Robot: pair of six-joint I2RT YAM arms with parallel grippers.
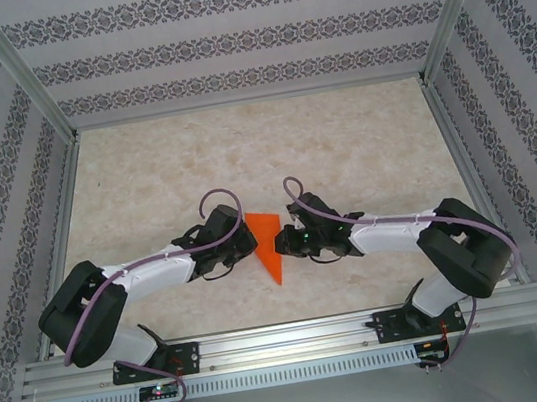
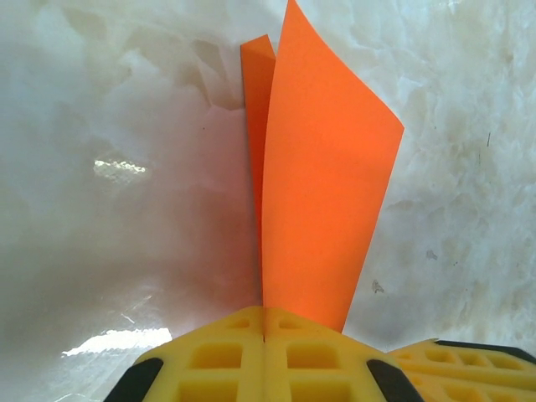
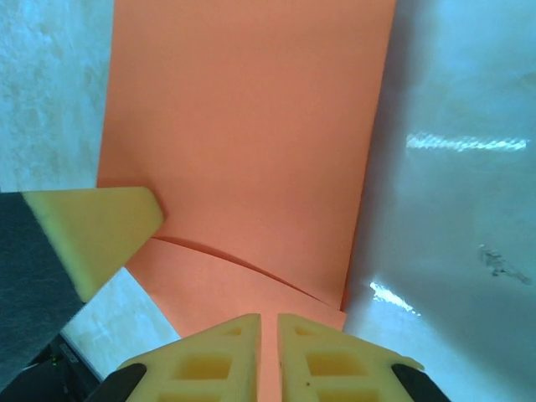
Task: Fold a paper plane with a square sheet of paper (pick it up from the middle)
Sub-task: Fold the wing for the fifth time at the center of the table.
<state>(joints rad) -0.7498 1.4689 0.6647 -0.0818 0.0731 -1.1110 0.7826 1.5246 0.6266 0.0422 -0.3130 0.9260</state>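
Mid-fold step. Left tool is clamped on the sheet of paper; right tool straddles it, jaws nearly together, grip indeterminate. Next move likely requires aligned edges, then a pressed crease.

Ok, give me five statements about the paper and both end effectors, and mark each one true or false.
1. The left end effector is shut on the orange paper. True.
2. The paper lies flat and unfolded on the table. False: it is folded, with a crease and overlapping layers.
3. In the top view the paper lies between the two end effectors. True.
4. The right end effector has its fingers wide apart. False: only a slim gap separates them, with paper in it.
5. The paper sits by the table's far edge. False: it is in the near half, close to the arms.
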